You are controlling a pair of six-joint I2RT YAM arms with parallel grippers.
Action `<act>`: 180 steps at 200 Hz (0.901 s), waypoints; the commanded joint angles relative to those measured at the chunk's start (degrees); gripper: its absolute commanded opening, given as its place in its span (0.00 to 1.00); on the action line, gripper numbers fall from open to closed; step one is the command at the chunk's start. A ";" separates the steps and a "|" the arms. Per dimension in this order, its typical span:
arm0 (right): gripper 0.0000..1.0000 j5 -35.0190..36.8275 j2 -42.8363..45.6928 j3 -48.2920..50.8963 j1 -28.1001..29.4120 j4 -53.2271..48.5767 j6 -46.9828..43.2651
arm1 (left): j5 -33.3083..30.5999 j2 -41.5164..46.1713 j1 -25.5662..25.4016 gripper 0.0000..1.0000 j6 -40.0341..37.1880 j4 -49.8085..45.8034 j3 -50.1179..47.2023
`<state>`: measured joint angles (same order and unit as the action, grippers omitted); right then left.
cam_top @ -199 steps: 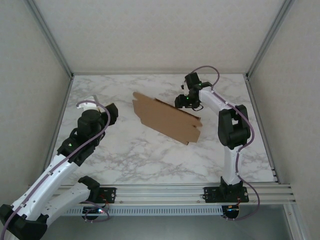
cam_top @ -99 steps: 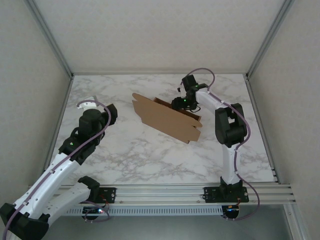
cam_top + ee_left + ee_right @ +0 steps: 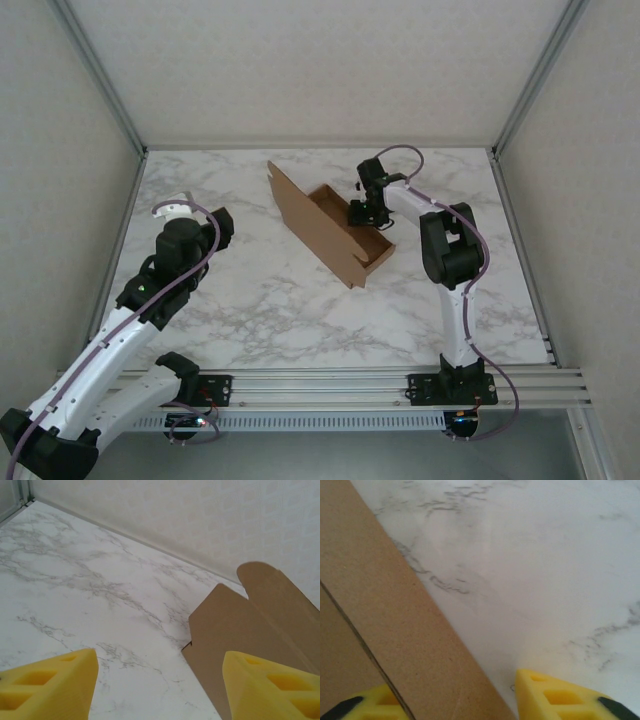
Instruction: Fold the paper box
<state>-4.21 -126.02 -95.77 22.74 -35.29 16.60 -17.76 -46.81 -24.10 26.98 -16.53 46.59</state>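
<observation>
**A:** Where is the paper box [image 3: 312,228] sitting?

**B:** On the marble table [image 3: 250,300], in the far half and a little right of centre. It is half-formed. 1 long panel stands up along its left side, running from far-left to near-right. A shallow brown tray lies just to the right of that panel.

**A:** And the right gripper [image 3: 361,213]?

**B:** It is down at the far-right wall of the tray. In the right wrist view, a strip of that cardboard [image 3: 395,615] runs between its 2 yellow fingers [image 3: 555,697]. The left one is partly hidden behind the sheet.

**A:** Is it pinching the strip?

**B:** I cannot tell. The fingers straddle the cardboard, and its edge seems to meet the right one, but the view is too close to judge a squeeze.

**A:** What about the left gripper [image 3: 178,208]?

**B:** It is well apart from the box, over the left side of the table. In its own view the 2 fingers [image 3: 50,685] stand wide with marble and a corner of the cardboard between them. The box's upright panel [image 3: 240,630] rises ahead on the right.
</observation>
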 commanded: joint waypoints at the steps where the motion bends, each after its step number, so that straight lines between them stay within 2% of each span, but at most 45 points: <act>1: 0.38 2.64 0.83 2.00 -1.00 -0.14 9.47 | 0.62 1.18 0.72 0.66 0.40 0.71 -0.49; 42: 0.40 5.74 11.00 17.22 -1.98 9.53 25.56 | 0.72 1.63 0.72 0.66 0.63 0.87 -0.62; 80: 0.42 3.54 21.42 35.31 0.79 23.25 47.73 | 1.05 1.46 0.88 0.66 0.88 1.09 -0.48; 111: 0.60 6.38 26.92 40.91 9.01 25.91 57.21 | 1.55 1.28 1.09 0.66 1.35 1.11 -0.49; 135: 0.70 6.81 29.63 43.12 11.71 25.78 56.36 | 1.41 1.43 1.18 0.66 1.45 1.02 -0.49; 144: 0.74 8.52 30.92 42.23 11.58 22.49 52.59 | 1.37 1.49 1.18 0.66 1.41 0.98 -0.53; 157: 0.85 13.64 33.79 40.85 11.26 17.00 47.31 | 1.41 1.63 1.16 0.66 1.44 1.14 -0.62; 180: 0.90 18.11 38.88 40.41 9.29 15.27 36.71 | 1.72 1.59 1.22 0.66 1.19 1.47 -0.62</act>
<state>6.07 -93.01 -53.78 34.13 -15.53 64.05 -16.69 -45.89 -23.51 27.86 -16.51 46.37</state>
